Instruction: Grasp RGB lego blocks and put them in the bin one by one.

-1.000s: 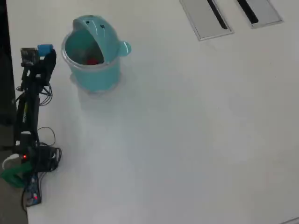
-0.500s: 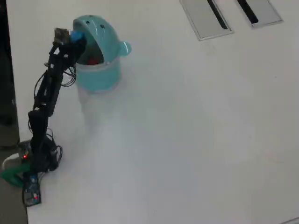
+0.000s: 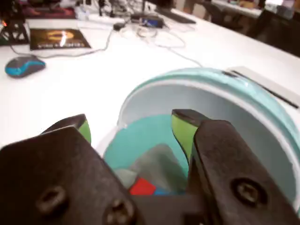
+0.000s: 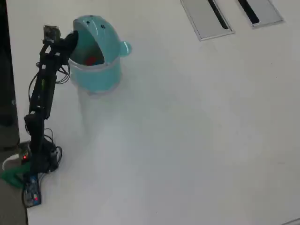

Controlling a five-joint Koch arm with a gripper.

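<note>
The teal bin (image 4: 96, 77) stands at the upper left of the overhead view, its domed lid tipped back. My gripper (image 4: 70, 41) hangs at the left edge of its opening. In the wrist view the gripper (image 3: 132, 126) is open, and its green-padded fingers (image 3: 182, 129) hold nothing between them. Below them, down on the floor of the bin (image 3: 262, 103), lie a red lego block (image 3: 142, 187) and a blue lego block (image 3: 161, 191) side by side. From above the red block (image 4: 93, 60) and a bit of the blue one show inside.
Two grey slotted panels (image 4: 206, 18) lie at the table's far edge. The arm's base (image 4: 33, 164) sits at the left edge with loose wires. Beyond the bin, the wrist view shows a blue mouse (image 3: 24, 65), cables (image 3: 150, 33) and a dark card (image 3: 58, 38).
The gripper swung from left of the bin to its opening while holding the blue block. It has since opened, the block lies in the bin, and the gripper has drawn slightly back left.
</note>
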